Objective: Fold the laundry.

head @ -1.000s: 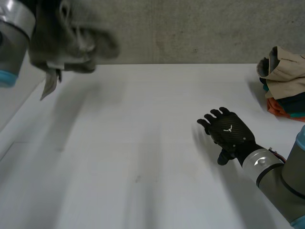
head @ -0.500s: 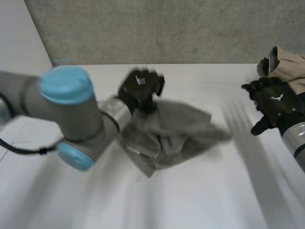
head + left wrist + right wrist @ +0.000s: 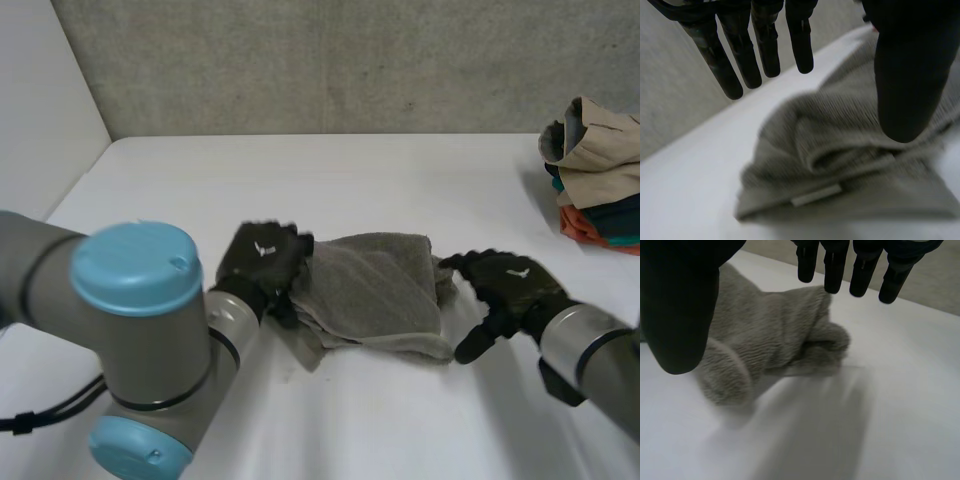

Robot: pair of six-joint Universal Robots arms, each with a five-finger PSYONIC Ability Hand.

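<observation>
On the counter (image 3: 330, 170), midway, a grey towel (image 3: 375, 290) is found bunched. The left robot hand (image 3: 262, 262) is held at its left edge, the right robot hand (image 3: 505, 285) at its right; both are open, nothing gripped. Risk: several layers could be pinched together, so the bunch would be dragged, not spread, and creases folded in.

You could read no words or numbers anywhere. The back of the left hand (image 3: 258, 270) carried a small white emblem (image 3: 265, 248), and the right hand (image 3: 500, 288) bore the same kind of mark (image 3: 517, 271); neither formed letters you could make out. The grey towel (image 3: 850, 150) had a pale sewn tag (image 3: 816, 194) at its hem, too blurred to read.
</observation>
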